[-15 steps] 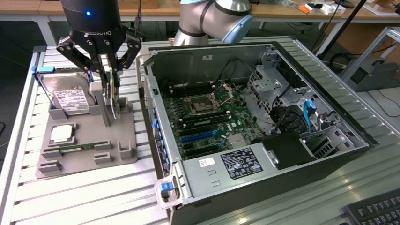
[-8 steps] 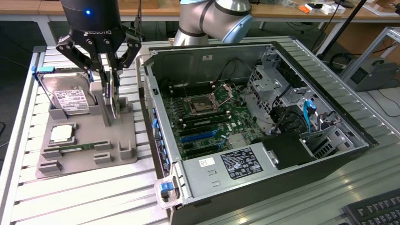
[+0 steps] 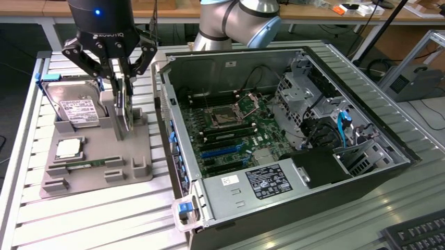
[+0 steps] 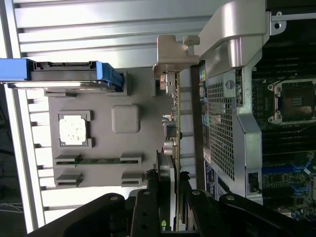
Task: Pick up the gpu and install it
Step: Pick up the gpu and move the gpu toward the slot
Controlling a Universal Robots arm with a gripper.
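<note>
**Exterior view**
1. I see the pincer [image 3: 116, 83] at the exterior view's far left, pointing straight down over the tray [image 3: 94, 179].
2. The gpu [image 3: 123, 114] stands on edge in the tray, upright, at the side of the tray nearest the case [image 3: 361, 156].
3. The pincer is clenched on the upper edge of the gpu, with one finger on each face of the card.
4. I cannot tell whether the lower edge of the gpu is seated in its slot or raised just clear of it.
5. The hard drive [image 3: 78, 109] leans in the tray just beside the gpu, toward the exterior view's left.
6. The cpu [image 3: 68, 148] and the memory stick [image 3: 83, 165] lie flat nearer the camera.
7. The tray rests on the table [image 3: 83, 224].
8. The case lies open on the exterior view's right, with the motherboard [image 3: 230, 135] exposed.

**Wrist view**
1. I look down the thin edge of the gpu [image 4: 174, 113].
2. The pincer [image 4: 170, 185] has the card between its fingers [image 4: 148, 202], and both pads are against it.
3. The bracket [image 4: 170, 52] forms the end of the gpu away from the pincer.
4. The gpu runs between the tray [image 4: 98, 98] and the wall of the case [image 4: 232, 123].
5. The hard drive [image 4: 64, 74], cpu [image 4: 75, 129] and memory stick [image 4: 98, 160] sit in the tray.
6. The motherboard [image 4: 291, 148] shows inside the case.
</note>
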